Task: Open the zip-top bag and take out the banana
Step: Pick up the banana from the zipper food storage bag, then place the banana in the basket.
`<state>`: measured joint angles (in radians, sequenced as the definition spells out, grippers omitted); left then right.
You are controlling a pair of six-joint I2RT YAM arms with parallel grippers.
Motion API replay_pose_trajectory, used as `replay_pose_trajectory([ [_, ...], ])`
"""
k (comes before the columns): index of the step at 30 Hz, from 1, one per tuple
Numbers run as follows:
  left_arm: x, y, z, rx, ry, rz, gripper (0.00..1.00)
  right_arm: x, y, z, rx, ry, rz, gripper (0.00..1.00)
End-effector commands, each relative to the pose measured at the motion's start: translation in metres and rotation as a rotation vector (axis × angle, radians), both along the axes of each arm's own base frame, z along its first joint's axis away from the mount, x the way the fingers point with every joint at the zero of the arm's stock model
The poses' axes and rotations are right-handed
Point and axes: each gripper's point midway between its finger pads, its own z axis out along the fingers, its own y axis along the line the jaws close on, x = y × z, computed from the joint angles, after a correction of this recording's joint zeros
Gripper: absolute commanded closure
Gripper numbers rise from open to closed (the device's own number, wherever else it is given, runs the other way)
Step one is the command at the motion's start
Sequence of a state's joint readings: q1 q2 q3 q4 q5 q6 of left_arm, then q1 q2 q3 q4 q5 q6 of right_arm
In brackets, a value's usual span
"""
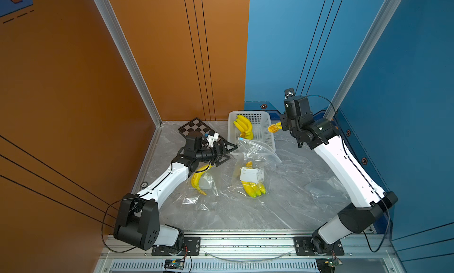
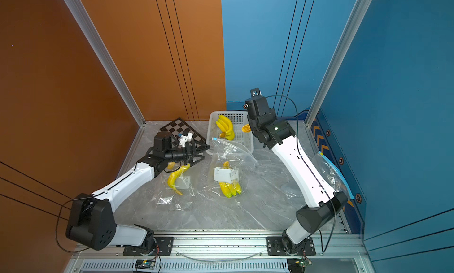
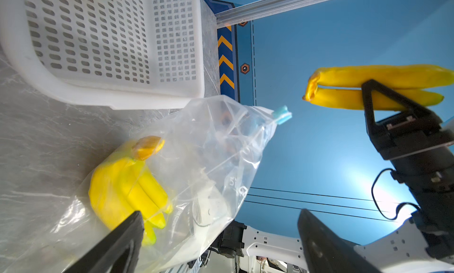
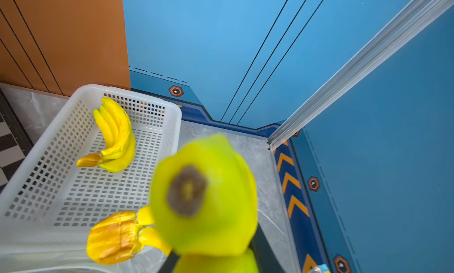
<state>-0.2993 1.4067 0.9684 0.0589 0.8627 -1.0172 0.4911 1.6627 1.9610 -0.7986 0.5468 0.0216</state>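
Grey marble bench [image 1: 245, 215], orange and blue back wall [image 1: 282, 50]. Right pincer [image 1: 280, 128] clamps a banana bunch [image 1: 274, 128] aloft at 1 o'clock, just beside the basket [image 1: 231, 127] rim. Left pincer [image 1: 232, 153] gapes empty at 10 o'clock of the zip-top bag [image 1: 255, 156]. Bunch judged light, stiff, slick; mid-body hold suits.

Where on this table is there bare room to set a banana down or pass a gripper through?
Widest bare patch: front of the table, between the rail and the two filled bags. The basket's floor beside its bunch is free too. Crowded: the middle, with centre bag, left bag and open left gripper; an empty bag lies under the right arm.
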Motion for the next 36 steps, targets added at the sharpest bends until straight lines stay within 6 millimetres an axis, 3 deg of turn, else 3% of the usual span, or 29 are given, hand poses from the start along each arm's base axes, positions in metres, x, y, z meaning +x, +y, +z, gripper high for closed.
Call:
replay_pose_trajectory([
  [1,-0.001,-0.004,-0.007,0.012,0.005,-0.007,0.02,0.051,0.041,-0.054,0.207,0.106,0.084,0.75],
  [4,-0.001,-0.006,-0.011,0.014,0.016,-0.013,0.02,0.089,0.062,-0.096,0.273,0.182,0.106,0.75],
  [6,-0.001,-0.006,-0.013,0.016,0.024,-0.011,0.02,0.113,0.073,-0.136,0.308,0.245,0.109,0.75],
  [9,-0.001,-0.005,-0.014,0.02,0.032,-0.007,0.02,0.136,0.079,-0.176,0.351,0.302,0.097,0.76],
  [12,-0.001,-0.003,-0.017,0.036,0.042,-0.004,0.02,0.148,0.081,-0.208,0.412,0.357,0.087,0.75],
  [16,-0.001,-0.001,-0.019,0.057,0.042,-0.005,0.02,0.149,0.08,-0.235,0.444,0.416,0.075,0.75],
  [19,0.0,0.0,-0.02,0.065,0.039,-0.004,0.02,0.144,0.081,-0.245,0.458,0.45,0.081,0.63],
  [22,0.001,-0.001,-0.018,0.064,0.034,-0.004,0.02,0.14,0.08,-0.24,0.475,0.463,0.092,0.44],
  [24,0.002,0.0,-0.015,0.062,0.027,-0.004,0.02,0.138,0.079,-0.224,0.483,0.445,0.114,0.33],
  [27,0.0,0.001,-0.012,0.063,0.023,-0.002,0.02,0.132,0.075,-0.189,0.488,0.405,0.144,0.25],
  [30,-0.003,0.003,-0.008,0.069,0.014,0.001,0.02,0.114,0.065,-0.159,0.519,0.394,0.16,0.24],
  [36,-0.016,0.011,0.001,0.086,0.0,0.016,0.02,0.058,0.047,-0.144,0.584,0.486,0.201,0.24],
])
